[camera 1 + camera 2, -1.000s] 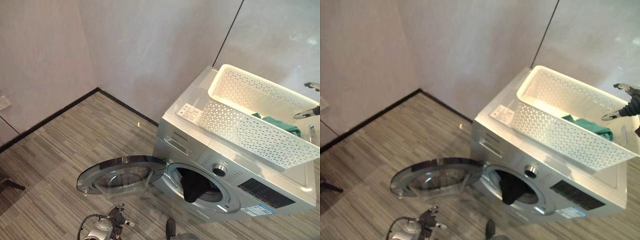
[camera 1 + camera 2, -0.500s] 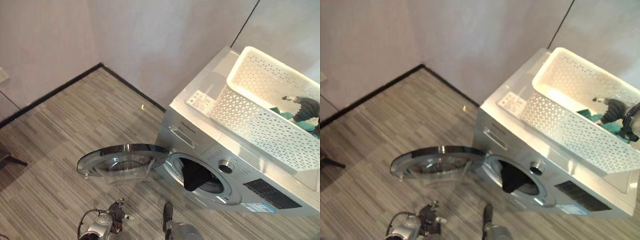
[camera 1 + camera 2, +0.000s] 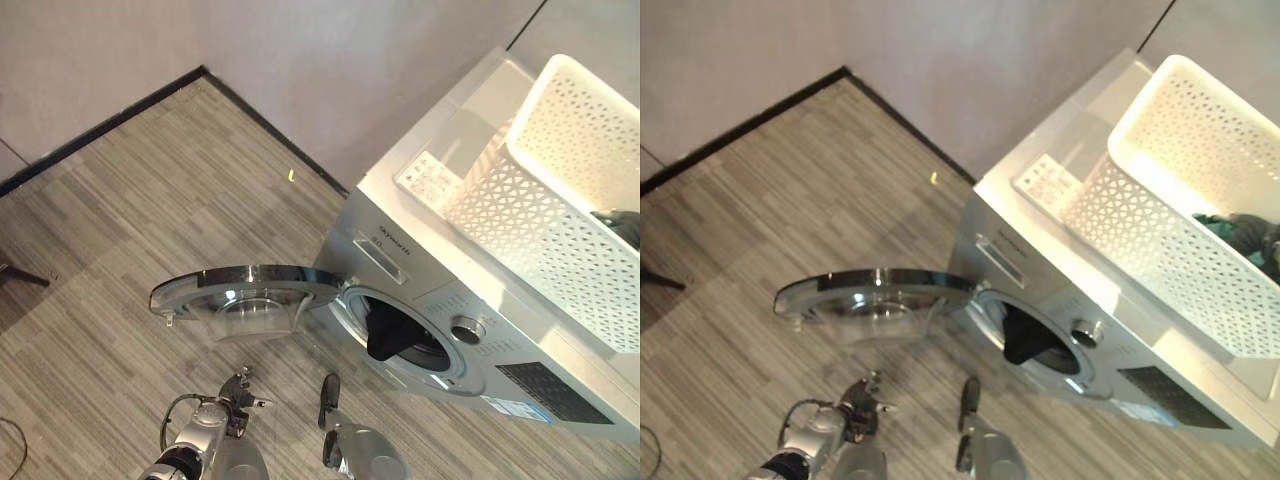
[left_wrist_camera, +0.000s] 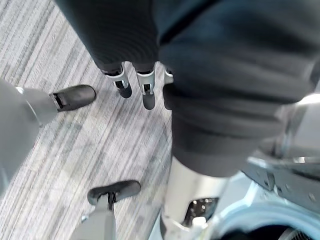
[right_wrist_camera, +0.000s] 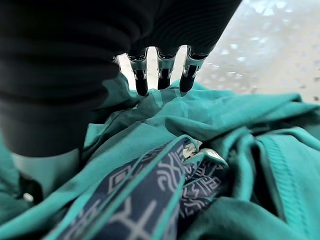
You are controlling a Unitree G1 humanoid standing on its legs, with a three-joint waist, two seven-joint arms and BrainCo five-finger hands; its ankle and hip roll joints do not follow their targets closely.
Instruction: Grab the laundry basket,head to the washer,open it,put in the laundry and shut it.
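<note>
On my far left I see the grey striped floor [image 3: 130,200] running up to a black skirting [image 3: 100,125] at the foot of the pale wall [image 3: 330,60]. Low at the left my left hand [image 3: 232,402] hangs over that floor, idle; in its wrist view its fingers [image 4: 148,95] point down, straight and a little apart, holding nothing.

Moving right, the washer's round glass door [image 3: 245,295] stands swung wide open, sticking out flat over the floor in front of the machine, between my left hand and the drum opening [image 3: 405,340]. A dark garment [image 3: 385,340] hangs in that opening, draped over its lower lip. To the right of it on the front panel sit a round dial [image 3: 466,329] and a dark display strip [image 3: 545,390]; above the opening is the detergent drawer [image 3: 385,245].

The silver washer [image 3: 1040,270] carries the white perforated laundry basket [image 3: 1160,230] on its top surface, beside a printed label [image 3: 428,172]. Teal laundry [image 3: 1225,228] lies inside the basket at its right end. My right hand [image 3: 1255,235] is down in the basket on that cloth; in its wrist view its fingers [image 5: 160,75] reach out straight, tips touching the teal folds, not clamped on them. A dark patterned band [image 5: 150,195] runs across the cloth.
</note>
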